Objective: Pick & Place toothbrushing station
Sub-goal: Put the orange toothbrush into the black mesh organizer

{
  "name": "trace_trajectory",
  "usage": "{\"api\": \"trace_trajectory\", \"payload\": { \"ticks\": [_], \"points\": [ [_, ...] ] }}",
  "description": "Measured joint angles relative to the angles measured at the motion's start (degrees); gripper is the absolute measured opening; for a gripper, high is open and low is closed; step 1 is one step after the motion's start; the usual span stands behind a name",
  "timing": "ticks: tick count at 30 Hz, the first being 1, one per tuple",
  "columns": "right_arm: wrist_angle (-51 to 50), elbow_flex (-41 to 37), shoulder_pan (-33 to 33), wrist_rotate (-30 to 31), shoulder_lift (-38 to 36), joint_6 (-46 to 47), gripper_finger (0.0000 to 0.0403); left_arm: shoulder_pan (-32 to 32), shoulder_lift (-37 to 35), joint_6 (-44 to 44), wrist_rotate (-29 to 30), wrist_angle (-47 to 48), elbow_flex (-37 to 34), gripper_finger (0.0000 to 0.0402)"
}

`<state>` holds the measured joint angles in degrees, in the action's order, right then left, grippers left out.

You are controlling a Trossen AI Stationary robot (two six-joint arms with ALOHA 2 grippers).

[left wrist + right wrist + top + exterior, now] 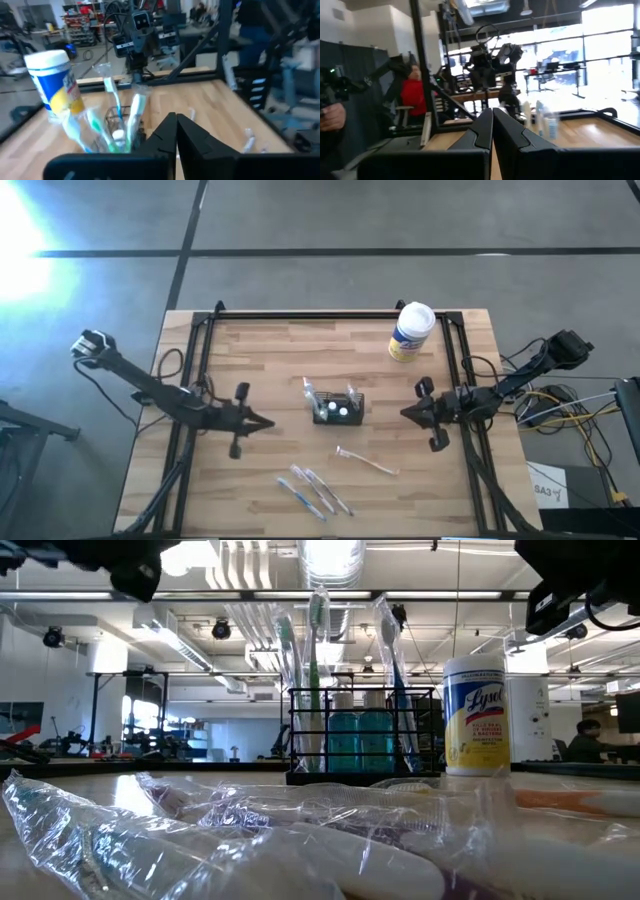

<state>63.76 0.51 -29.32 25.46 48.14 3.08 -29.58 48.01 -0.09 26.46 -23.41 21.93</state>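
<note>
The toothbrushing station is a small black wire holder standing on its base at the middle of the wooden table, with wrapped toothbrushes upright in it; it shows in the low view and in the left wrist view. My left gripper is shut and empty, to the station's left, above the table. My right gripper is shut and empty, to the station's right. In the wrist views the fingertips of each meet: left, right.
A white-and-yellow wipes canister stands at the far right of the table. Wrapped toothbrushes lie near the front edge and one lies right of them. A black frame borders the table. A person in red sits beyond the table.
</note>
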Motion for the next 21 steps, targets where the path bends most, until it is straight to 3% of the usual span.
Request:
{"api": "trace_trajectory", "payload": {
  "ticks": [9, 17, 21],
  "points": [
    [-1.4, 0.0, 0.0, 1.7, 0.1, 1.3, 0.0008, 0.0, -12.5, -1.0, -1.5, -1.9, -11.5, 0.0005],
    [-4.7, 0.0, 0.0, 2.0, 0.1, 1.4, 0.0008, 0.0, -16.1, 0.4, -1.7, -4.1, -15.6, 0.0003],
    [-4.9, 0.0, 0.0, 6.2, 0.1, 1.6, 0.0008, 0.0, -16.1, -1.3, -2.5, -4.0, -15.8, 0.0002]
  ]
}}
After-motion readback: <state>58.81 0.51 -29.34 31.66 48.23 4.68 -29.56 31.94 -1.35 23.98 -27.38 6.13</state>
